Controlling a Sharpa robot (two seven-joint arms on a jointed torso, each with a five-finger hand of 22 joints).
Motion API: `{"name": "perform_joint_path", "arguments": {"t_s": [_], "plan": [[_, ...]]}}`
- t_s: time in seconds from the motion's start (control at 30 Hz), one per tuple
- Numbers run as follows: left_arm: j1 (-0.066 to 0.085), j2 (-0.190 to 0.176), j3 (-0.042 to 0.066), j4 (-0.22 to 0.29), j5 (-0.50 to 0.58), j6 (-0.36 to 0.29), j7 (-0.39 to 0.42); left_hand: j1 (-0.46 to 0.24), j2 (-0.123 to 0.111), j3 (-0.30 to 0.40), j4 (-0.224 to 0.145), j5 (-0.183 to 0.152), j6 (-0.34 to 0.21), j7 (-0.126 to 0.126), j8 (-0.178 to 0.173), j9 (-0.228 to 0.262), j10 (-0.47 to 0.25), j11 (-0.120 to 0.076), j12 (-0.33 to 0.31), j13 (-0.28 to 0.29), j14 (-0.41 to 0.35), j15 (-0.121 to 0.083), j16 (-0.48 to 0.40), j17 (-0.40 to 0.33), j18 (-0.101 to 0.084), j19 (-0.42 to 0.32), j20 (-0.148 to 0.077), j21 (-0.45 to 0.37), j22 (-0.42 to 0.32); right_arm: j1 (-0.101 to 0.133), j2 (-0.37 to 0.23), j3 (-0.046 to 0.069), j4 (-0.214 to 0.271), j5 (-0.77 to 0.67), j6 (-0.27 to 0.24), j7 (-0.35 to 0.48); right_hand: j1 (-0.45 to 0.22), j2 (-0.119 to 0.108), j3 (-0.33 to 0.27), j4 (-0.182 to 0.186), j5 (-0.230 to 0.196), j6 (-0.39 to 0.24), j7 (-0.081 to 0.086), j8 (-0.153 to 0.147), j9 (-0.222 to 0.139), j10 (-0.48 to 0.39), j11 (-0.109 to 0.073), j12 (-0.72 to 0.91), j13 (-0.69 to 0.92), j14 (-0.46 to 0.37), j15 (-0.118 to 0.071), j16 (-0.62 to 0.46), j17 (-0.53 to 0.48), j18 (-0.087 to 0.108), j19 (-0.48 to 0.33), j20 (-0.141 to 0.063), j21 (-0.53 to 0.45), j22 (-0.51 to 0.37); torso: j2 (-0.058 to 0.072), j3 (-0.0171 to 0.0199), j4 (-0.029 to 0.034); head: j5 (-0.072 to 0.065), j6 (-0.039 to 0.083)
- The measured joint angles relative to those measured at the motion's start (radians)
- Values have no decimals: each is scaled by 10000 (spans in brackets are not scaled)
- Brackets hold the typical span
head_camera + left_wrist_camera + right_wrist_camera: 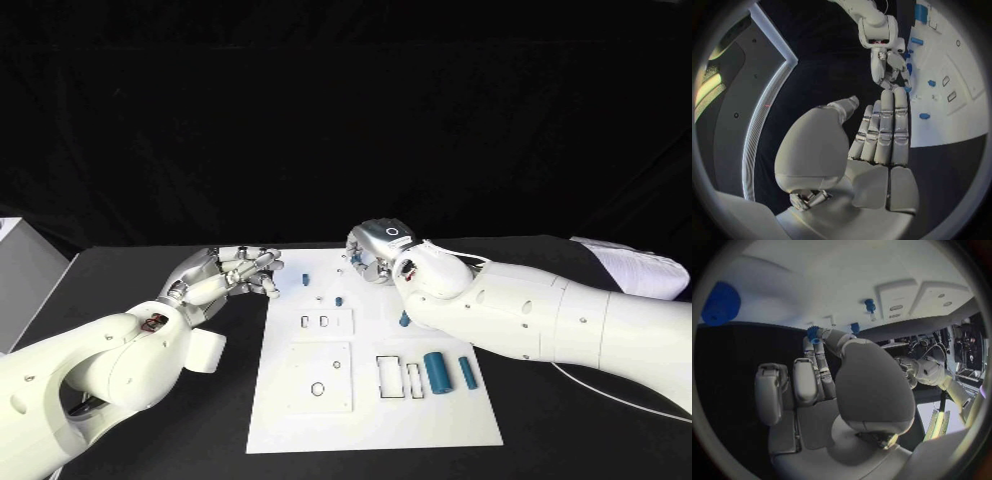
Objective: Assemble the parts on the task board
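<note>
The white task board lies in the middle of the black table. My right hand hovers over the board's far edge and pinches a small blue toothed part between thumb and fingertip. My left hand is beside the board's far left corner, fingers straight and together, thumb apart, holding nothing. A small blue part and another stand near the far end. Two blue cylinders lie side by side on the right half. The left wrist view shows the right hand above the board.
Rectangular slots and a raised square plate mark the board's near half. A white box stands at the table's left edge. A white cable runs past the right arm.
</note>
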Motion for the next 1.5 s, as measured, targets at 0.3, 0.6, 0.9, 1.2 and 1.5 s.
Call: {"name": "perform_joint_path", "arguments": {"t_s": [0.3,0.6,0.9,1.2,1.5], "plan": [[1,28,1,-6,-29,16,-8,0,0,0,0,0,0,0,0,11,0,0,0,0,0,0,0,12,0,1,0,41,14,27,382,35,-346,-74,-155,-33,0,0,0,0,0,0,0,0,2,0,-1,-26,6,0,0,0,0,0,0,0,0,-1,42,-29,50,-2,8],[1,44,1,-6,-66,42,-21,0,0,0,0,0,0,0,0,10,0,0,0,0,0,0,0,10,-1,1,0,41,13,30,639,39,-703,-109,-164,-65,-1,-1,-1,1,-1,-1,0,0,16,0,-1,-61,79,0,0,0,0,1,0,0,-1,-2,82,-59,103,5,-3],[1,66,1,-16,-97,69,-42,0,0,27,-27,0,0,0,0,9,0,0,0,0,0,0,0,23,-1,-34,36,40,26,30,740,39,-961,-121,-146,-87,-1,-2,26,-27,59,-1,0,0,28,0,-1,-98,208,0,0,0,-22,1,-1,0,-1,-3,120,-76,108,3,-1],[1,78,1,-22,-119,96,-58,0,0,26,-27,0,0,0,0,8,0,0,0,0,1,0,0,22,-1,-34,36,40,25,30,816,39,-1145,-124,-79,-91,-54,-54,26,-27,60,-1,0,0,42,1,-3,-59,257,0,0,0,-42,1,-1,0,-1,-5,150,-68,109,26,-58],[2,73,2,-5,-137,110,-72,0,0,26,-27,0,0,0,0,7,0,0,0,0,1,1,0,21,-1,-34,36,40,24,30,901,38,-1223,-120,0,-80,-54,-54,54,1,59,-36,35,0,63,24,-26,-59,220,0,1,0,-69,2,-1,0,-1,-5,165,-58,109,80,-102]]}}
